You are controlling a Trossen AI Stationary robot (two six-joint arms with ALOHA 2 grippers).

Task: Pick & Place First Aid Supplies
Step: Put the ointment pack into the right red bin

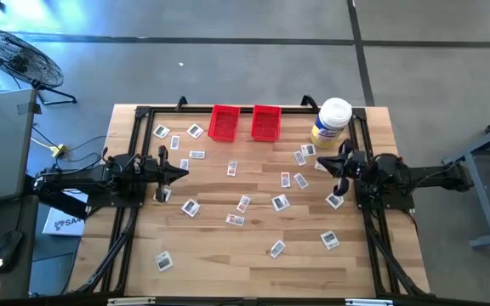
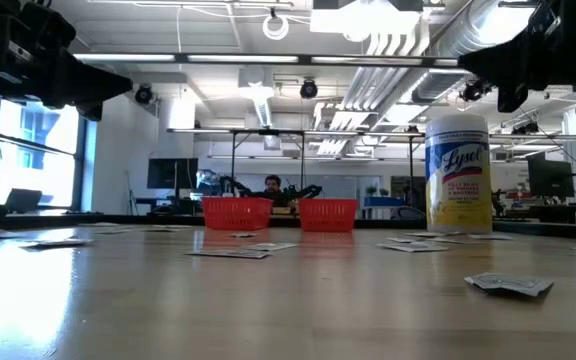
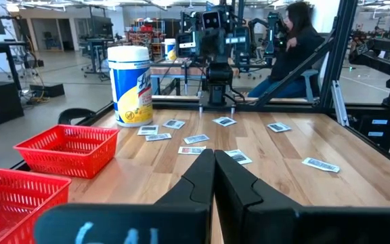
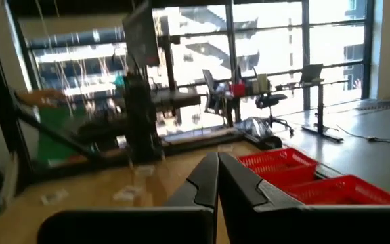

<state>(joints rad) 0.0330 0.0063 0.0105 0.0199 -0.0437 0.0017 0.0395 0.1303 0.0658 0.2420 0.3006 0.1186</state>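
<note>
1. Closest to the low camera is one crumpled small flat white packet with dark print [image 2: 508,285], lying on the light wooden tabletop [image 2: 268,310]; its print is too small to read.
2. Both arms are cut off at the top edge of the low view, just dark shapes up there.
3. Left gripper [image 1: 183,171] hovers over the left side of the tabletop, fingers [image 3: 202,179] pressed together with nothing between them.
4. Right gripper [image 1: 323,161] sits over the right side near the jar, fingers [image 4: 208,179] also closed tight and empty.
5. Two red plastic mesh bins [image 1: 224,122] stand side by side at the far edge. From above they look empty, but I can't rule out something small lying flat inside.
6. Remaining first aid packets [image 1: 243,204] are all scattered loose across the tabletop, none in the bins as far as I can see.
7. White-lidded yellow-labelled wipes jar [image 1: 331,123] stands upright at the far right corner.
8. Someone is seated beyond the tabletop [image 3: 296,47], partly hidden behind the frame.
</note>
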